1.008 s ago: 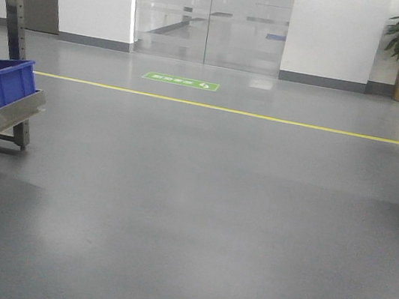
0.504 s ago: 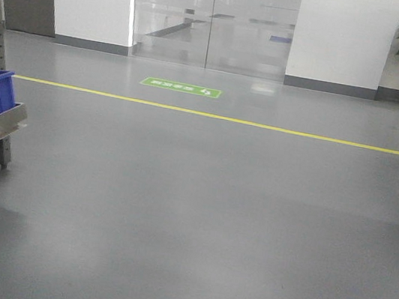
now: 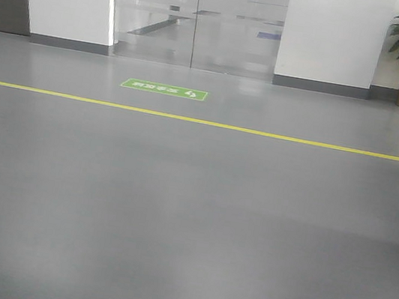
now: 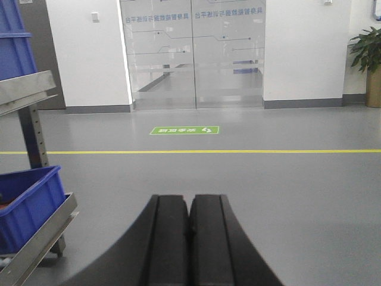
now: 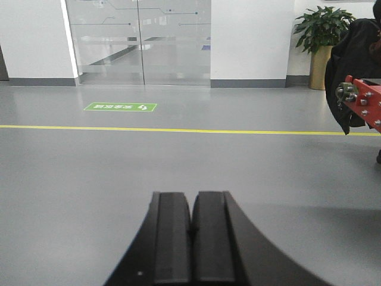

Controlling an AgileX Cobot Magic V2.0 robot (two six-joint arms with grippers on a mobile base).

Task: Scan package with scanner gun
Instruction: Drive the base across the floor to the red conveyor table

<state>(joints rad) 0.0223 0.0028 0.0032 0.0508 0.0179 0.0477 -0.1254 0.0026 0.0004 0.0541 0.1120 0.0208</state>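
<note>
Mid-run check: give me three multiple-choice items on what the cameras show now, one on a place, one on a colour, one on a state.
1. Where is the blue bin in the left wrist view?
A. on the metal rack at left
B. on a table at right
C. clamped in a gripper

2. What colour is the floor line?
A. red
B. yellow
C. white

3. How are the left gripper and right gripper?
A. both open
B. left open, right shut
C. both shut, empty

Answers:
1 A, the bin sits in the rack's tray.
2 B, a yellow stripe runs across the view.
3 C, each pair of fingers meets with nothing between.
</note>
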